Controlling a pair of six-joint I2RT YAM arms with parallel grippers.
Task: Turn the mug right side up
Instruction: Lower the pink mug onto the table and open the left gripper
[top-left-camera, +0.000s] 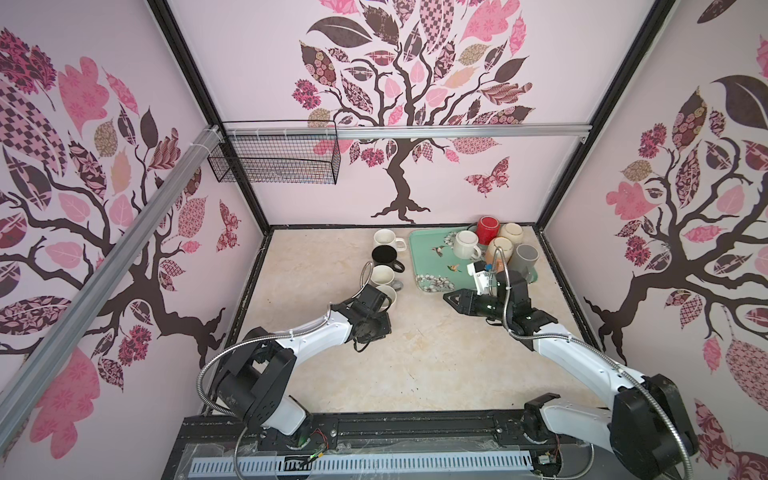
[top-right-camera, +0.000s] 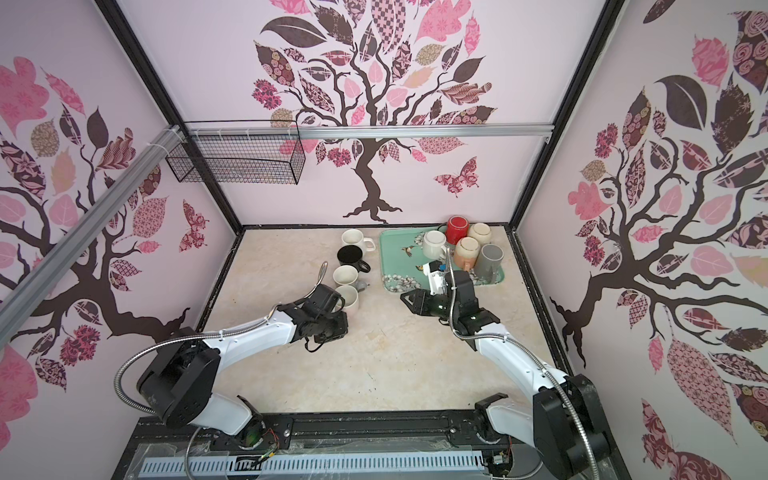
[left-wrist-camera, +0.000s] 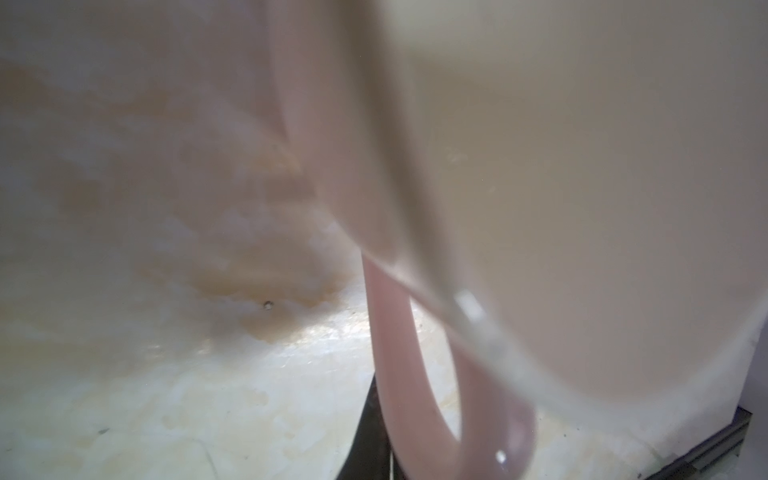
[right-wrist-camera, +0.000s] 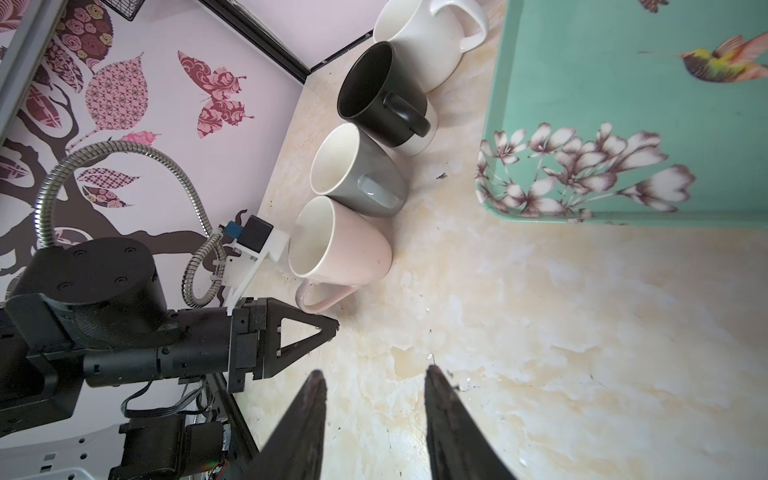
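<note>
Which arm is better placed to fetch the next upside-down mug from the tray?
Right, probably. The right gripper is open, empty and beside the tray of upturned mugs; the left gripper is shut by the pink mug, farther away.

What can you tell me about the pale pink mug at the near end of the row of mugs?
The pale pink mug stands upright on the marbled table, mouth up, glossy like ceramic, cream inside, apparently empty. It sits close beside the grey mug. Its loop handle faces the left gripper, whose shut jaws end right by it; contact can't be told.
</note>
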